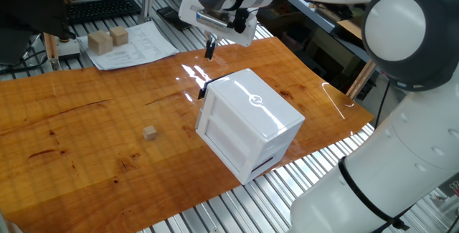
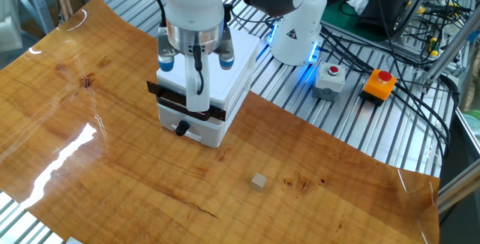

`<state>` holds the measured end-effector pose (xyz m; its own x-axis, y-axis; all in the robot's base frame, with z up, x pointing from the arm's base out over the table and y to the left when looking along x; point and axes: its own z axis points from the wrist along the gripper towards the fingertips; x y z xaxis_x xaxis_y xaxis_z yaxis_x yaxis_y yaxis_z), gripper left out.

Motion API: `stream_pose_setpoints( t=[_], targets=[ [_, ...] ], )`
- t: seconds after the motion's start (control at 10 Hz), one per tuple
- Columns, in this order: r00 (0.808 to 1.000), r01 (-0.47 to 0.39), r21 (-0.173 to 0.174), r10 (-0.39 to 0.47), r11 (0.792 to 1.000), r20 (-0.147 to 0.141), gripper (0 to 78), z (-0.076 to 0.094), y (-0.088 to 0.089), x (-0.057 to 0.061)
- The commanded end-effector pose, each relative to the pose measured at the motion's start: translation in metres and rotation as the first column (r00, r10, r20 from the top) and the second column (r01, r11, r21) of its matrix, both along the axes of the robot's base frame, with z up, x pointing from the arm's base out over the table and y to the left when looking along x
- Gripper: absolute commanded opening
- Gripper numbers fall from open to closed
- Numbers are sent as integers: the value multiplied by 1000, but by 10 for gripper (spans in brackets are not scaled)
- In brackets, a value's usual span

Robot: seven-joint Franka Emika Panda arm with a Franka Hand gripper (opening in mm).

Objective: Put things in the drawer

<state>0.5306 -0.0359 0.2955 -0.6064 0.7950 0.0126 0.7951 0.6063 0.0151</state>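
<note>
The small light-tan wooden cube (image 1: 150, 133) lies alone on the wooden table, well left of the white cabinet (image 1: 251, 122); in the other fixed view the cube (image 2: 259, 182) sits in front and to the right of the cabinet (image 2: 236, 79). The drawer (image 2: 191, 124) with its small black handle (image 2: 181, 129) looks pushed in. My gripper (image 1: 210, 49) hangs above the cabinet's handle side with its fingers together and nothing in them; in the other fixed view the gripper (image 2: 195, 94) hangs in front of the cabinet's upper front, far from the cube.
Two larger pale wooden blocks (image 1: 107, 40) rest on a paper sheet at the table's far left, beside a keyboard (image 1: 100, 8). Behind the cabinet stand the robot base (image 2: 300, 26), a grey button box (image 2: 330, 79) and an orange emergency stop (image 2: 381, 82).
</note>
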Motion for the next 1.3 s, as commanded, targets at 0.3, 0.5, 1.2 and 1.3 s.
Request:
stream_pose_setpoints(
  t=[0.3, 0.5, 1.2, 1.3],
  targets=[
    [961, 276, 8, -276, 961, -8, 0, -2, -6, 5],
    [946, 325, -15, -324, 946, 9, 0, -5, -17, 8],
    [925, 380, -24, -380, 925, 14, 0, -6, -45, 5],
    [919, 393, -29, -393, 919, 15, 0, -8, -46, 4]
  ],
)
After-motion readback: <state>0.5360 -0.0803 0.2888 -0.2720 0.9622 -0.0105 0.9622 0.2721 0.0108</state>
